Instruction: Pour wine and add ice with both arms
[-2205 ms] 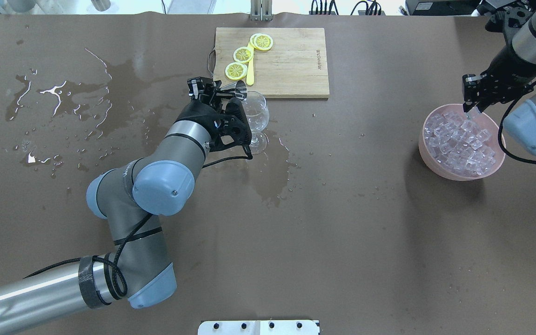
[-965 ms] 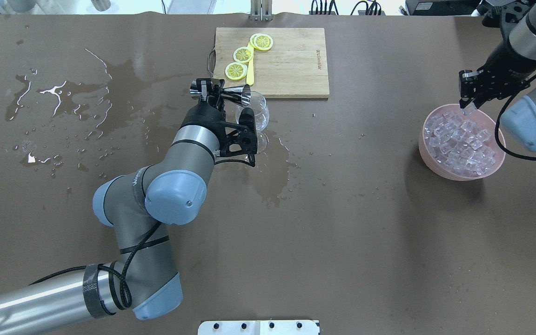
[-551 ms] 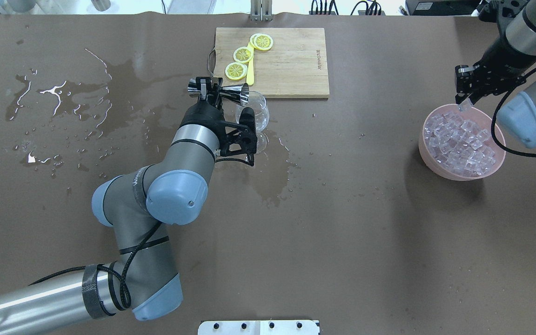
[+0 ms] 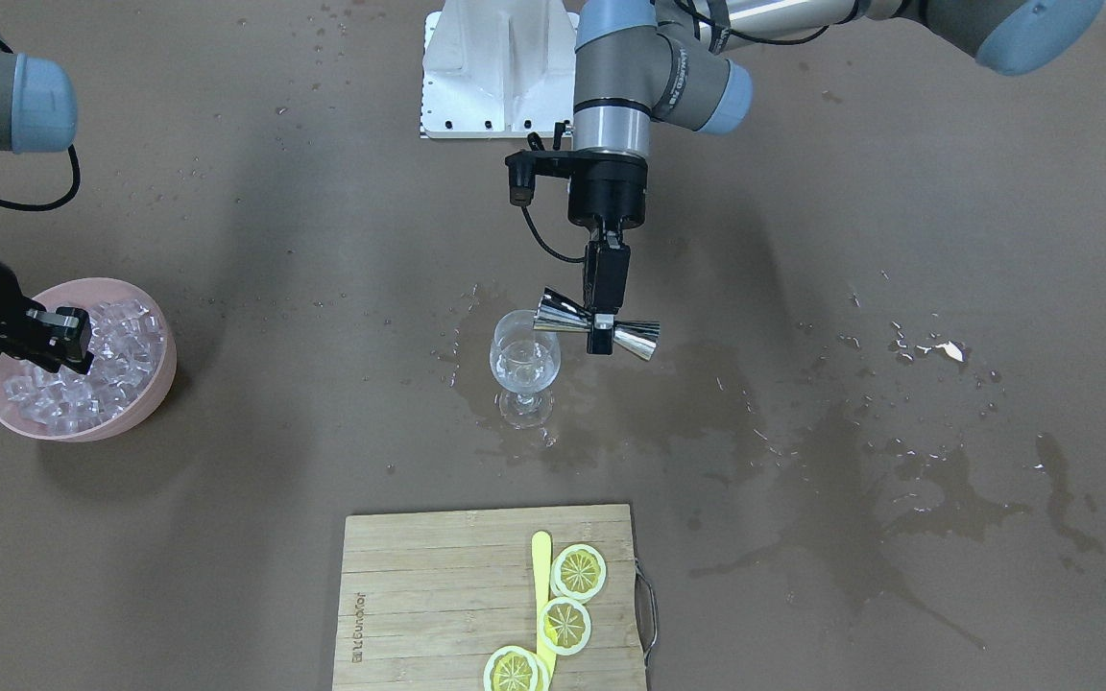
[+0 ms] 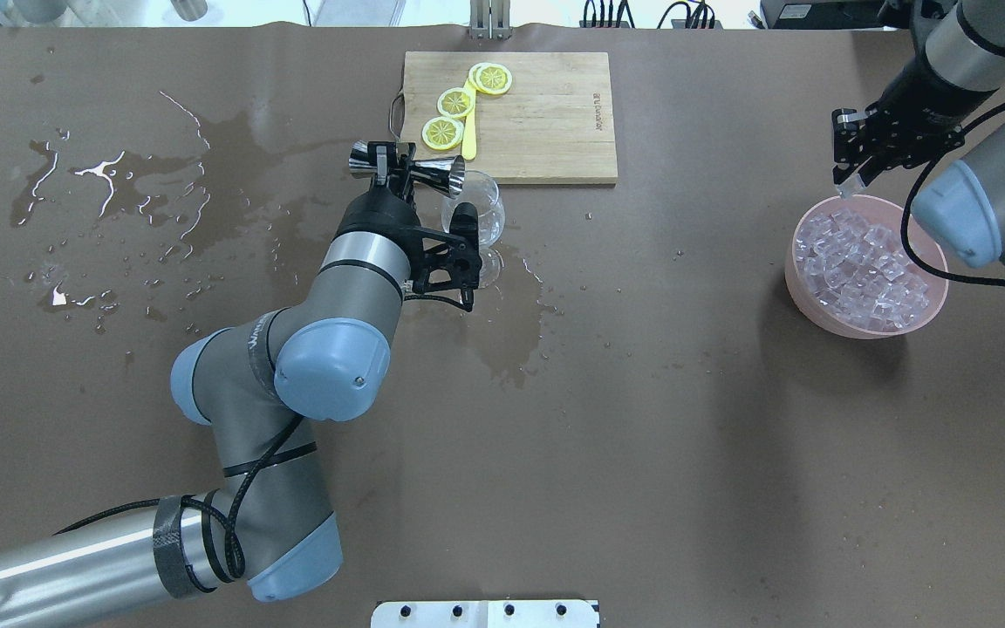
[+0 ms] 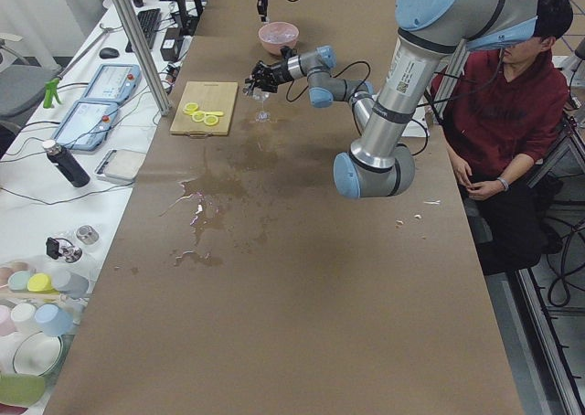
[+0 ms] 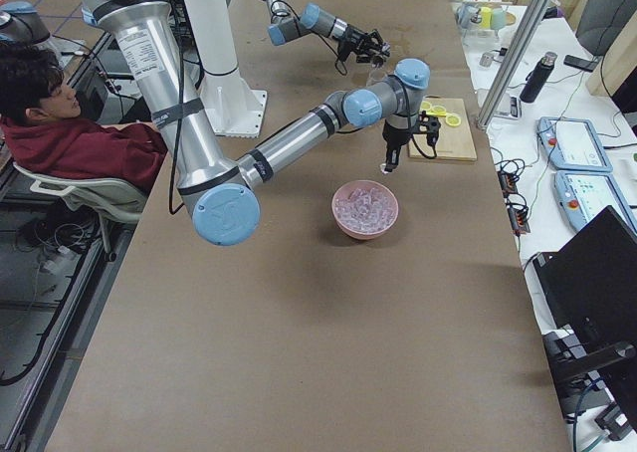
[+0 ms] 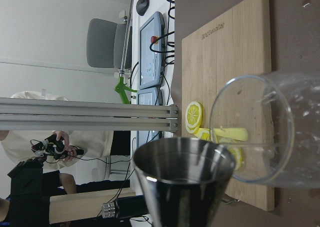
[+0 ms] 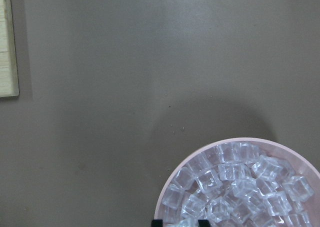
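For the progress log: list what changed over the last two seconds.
Right gripper lifted out of the bowl with one cube pinched, moving away from the robot and toward the centre. Left gripper, shut on the jigger, turned at the wrist; the jigger now lies level at the glass rim. Bowl, glass and board stayed put.

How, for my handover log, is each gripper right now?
Left gripper: shut on the steel jigger, at the wine glass.
Right gripper: shut on one ice cube, near the pink bowl.
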You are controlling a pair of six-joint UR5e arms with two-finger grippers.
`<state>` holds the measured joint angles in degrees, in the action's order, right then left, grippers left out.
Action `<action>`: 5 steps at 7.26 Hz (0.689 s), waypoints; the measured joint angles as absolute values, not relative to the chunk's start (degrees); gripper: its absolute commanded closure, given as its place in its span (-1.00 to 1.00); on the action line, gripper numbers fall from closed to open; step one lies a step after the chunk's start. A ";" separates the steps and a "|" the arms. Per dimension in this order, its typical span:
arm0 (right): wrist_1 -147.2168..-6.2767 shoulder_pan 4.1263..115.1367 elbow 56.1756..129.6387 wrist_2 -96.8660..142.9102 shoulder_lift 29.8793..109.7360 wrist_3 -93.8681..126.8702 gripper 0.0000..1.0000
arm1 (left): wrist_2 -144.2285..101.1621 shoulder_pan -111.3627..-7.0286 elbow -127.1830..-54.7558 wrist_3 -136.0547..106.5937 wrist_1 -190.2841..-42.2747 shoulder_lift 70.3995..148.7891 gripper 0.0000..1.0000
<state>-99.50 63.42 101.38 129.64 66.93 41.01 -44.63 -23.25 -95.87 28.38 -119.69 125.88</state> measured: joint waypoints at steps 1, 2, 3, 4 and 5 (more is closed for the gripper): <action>-99.66 63.40 101.32 129.64 66.52 41.04 0.75 | -44.23 -23.27 -96.10 29.88 -119.13 126.08 1.00; -100.48 63.38 101.30 129.64 65.76 41.03 0.75 | -43.95 -23.27 -96.83 30.66 -117.45 126.20 1.00; -101.63 63.37 101.30 129.64 64.74 40.99 0.75 | -43.83 -23.24 -97.68 30.97 -115.60 126.29 1.00; -102.29 63.37 101.28 129.66 63.78 40.97 0.75 | -43.79 -23.21 -98.12 31.35 -114.19 126.33 1.00; -102.92 63.37 101.28 129.81 62.90 40.96 0.75 | -43.75 -23.21 -98.30 31.97 -113.08 126.51 1.00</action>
<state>-102.92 63.37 101.28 129.81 62.90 40.96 -43.75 -23.21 -98.30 31.97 -113.08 126.51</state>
